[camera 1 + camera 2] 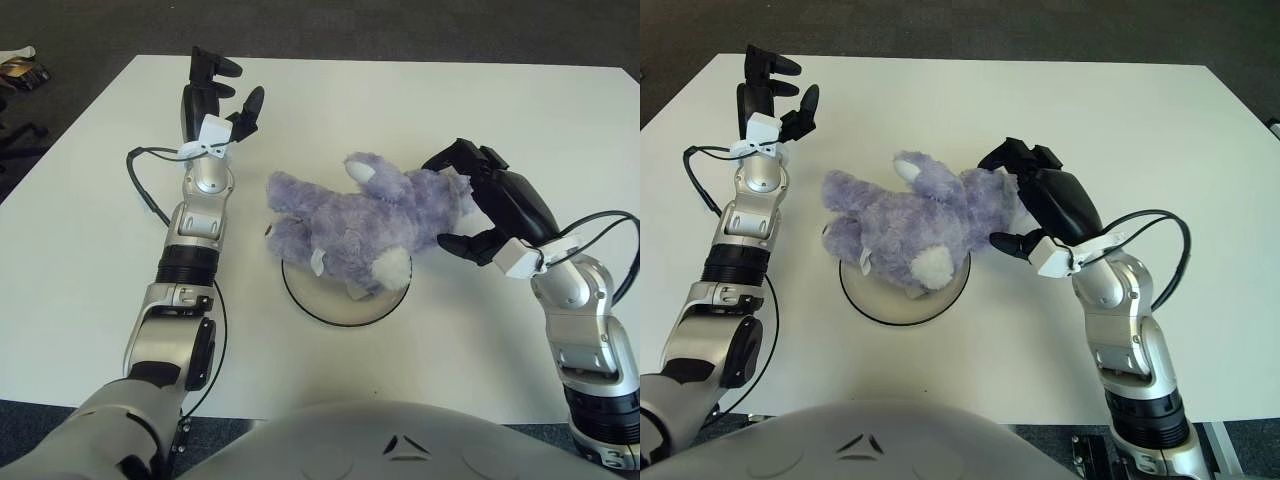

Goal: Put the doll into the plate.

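Doll, purple and fluffy with a white ear patch and a white foot pad, lay across the far part of the plate, a shallow white dish with a dark rim standing near the middle of the white table. Its lower body and the white-padded foot covered the plate's far rim and much of its bowl, while its head end reached past the rim toward the robot's right and two rounded limbs stuck out over the table on the left side. The near half of the plate showed bare.

The right hand was at the doll's head end, on the right of the plate. Its dark fingers were spread, the upper ones arched over the fur at the top of the head and the thumb-side finger pointing in lower down. The upper fingers met the fur, but the hand was loose around the head instead of clamped on it; whether the lower finger touched could not be told.

The left hand showed up near the far left of the table, well apart from the doll, its fingers parted and holding nothing, with its forearm stretched over the tabletop.
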Controlling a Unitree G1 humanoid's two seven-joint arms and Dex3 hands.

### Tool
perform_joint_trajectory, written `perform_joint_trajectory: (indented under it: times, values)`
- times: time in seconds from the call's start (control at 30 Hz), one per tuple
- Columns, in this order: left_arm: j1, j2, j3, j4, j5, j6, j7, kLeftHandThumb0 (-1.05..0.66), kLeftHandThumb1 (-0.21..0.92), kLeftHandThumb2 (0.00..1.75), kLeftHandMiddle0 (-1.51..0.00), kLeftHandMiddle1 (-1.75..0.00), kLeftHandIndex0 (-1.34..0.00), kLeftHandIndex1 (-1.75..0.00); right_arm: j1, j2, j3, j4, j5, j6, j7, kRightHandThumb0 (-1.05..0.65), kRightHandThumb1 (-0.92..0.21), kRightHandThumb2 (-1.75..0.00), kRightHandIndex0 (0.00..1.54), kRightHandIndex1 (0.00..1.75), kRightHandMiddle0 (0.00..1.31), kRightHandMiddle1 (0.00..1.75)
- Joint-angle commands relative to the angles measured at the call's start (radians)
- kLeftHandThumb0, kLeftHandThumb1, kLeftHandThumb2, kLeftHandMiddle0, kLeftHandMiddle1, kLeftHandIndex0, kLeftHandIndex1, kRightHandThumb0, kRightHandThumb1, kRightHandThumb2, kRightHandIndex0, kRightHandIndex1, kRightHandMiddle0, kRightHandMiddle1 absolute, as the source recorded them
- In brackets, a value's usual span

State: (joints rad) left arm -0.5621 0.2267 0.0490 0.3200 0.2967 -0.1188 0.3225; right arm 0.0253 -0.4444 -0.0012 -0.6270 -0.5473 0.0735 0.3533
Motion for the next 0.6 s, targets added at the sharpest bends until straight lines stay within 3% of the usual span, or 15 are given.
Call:
perform_joint_trajectory:
  times: [0.0, 0.23, 0.57]
  values:
    - [0.006, -0.002, -0.003, -0.003, 0.017, 0.012, 0.016, 0.0, 0.76, 0.68, -0.31, -1.48, -0.31, -1.75, 0.006, -0.031, -0.009, -0.021, -0.057, 0.011, 0.009, -0.05, -0.08, -1.45, 0.0, 0.67, 0.0, 1.35]
    - [0.006, -0.004, -0.006, -0.006, 0.032, 0.024, 0.03, 0.0, 0.7, 0.76, -0.33, -1.47, -0.34, -1.75, 0.015, -0.036, -0.026, -0.037, -0.06, 0.016, 0.013, -0.21, -0.08, -1.39, 0.0, 0.81, 0.0, 1.39]
    - [0.007, -0.005, -0.01, -0.013, 0.045, 0.04, 0.028, 0.0, 0.69, 0.77, -0.36, -1.46, -0.35, -1.75, 0.022, -0.048, -0.047, -0.053, -0.023, 0.03, 0.057, -0.33, -0.08, -1.33, 0.0, 0.82, 0.0, 1.35]
